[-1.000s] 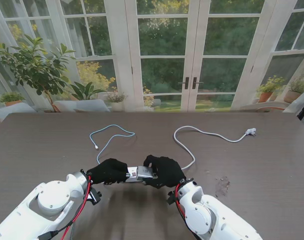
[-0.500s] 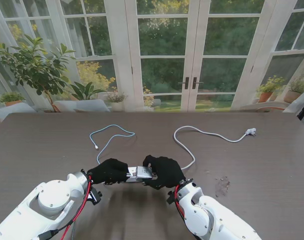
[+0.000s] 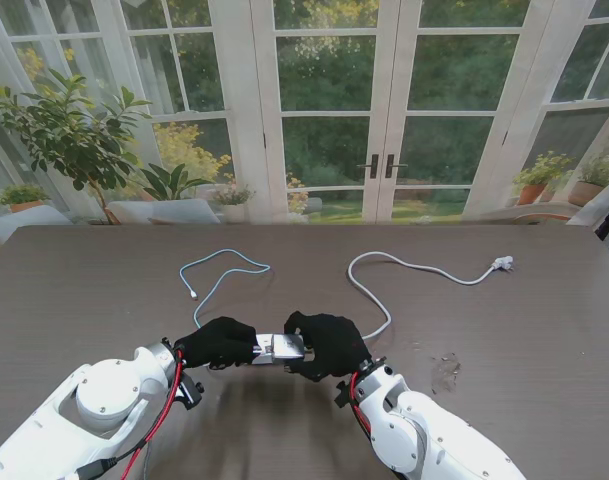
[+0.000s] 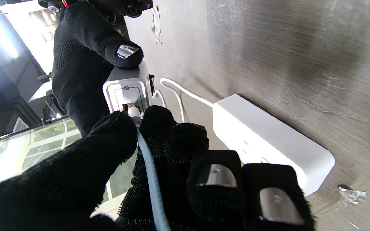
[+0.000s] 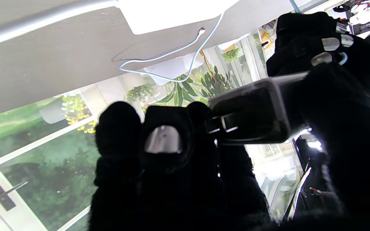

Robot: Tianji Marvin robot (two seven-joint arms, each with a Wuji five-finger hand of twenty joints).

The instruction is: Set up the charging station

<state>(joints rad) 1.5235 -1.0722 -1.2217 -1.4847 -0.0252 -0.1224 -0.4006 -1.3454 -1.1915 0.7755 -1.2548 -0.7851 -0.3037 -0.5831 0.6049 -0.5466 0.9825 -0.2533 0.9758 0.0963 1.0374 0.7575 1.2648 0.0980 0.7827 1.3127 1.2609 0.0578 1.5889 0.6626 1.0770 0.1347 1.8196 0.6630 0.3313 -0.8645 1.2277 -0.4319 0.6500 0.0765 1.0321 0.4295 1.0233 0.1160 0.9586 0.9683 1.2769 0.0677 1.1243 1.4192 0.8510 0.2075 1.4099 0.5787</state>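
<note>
Gripped in the right hand (image 3: 327,343), a small white-faced charger block (image 3: 278,347), lifted over the white plastic power strip (image 4: 271,141). Pinched in the left hand (image 3: 218,342), a light-blue braided cable (image 4: 151,179), plug touching the block's port.

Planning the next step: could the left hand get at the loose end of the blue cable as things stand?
Probably not yet: the left hand is pinching the blue cable at the charger; nothing else blocks the way.

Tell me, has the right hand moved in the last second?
No. The right hand has stayed where it was, with the adapter held between both hands.
</note>
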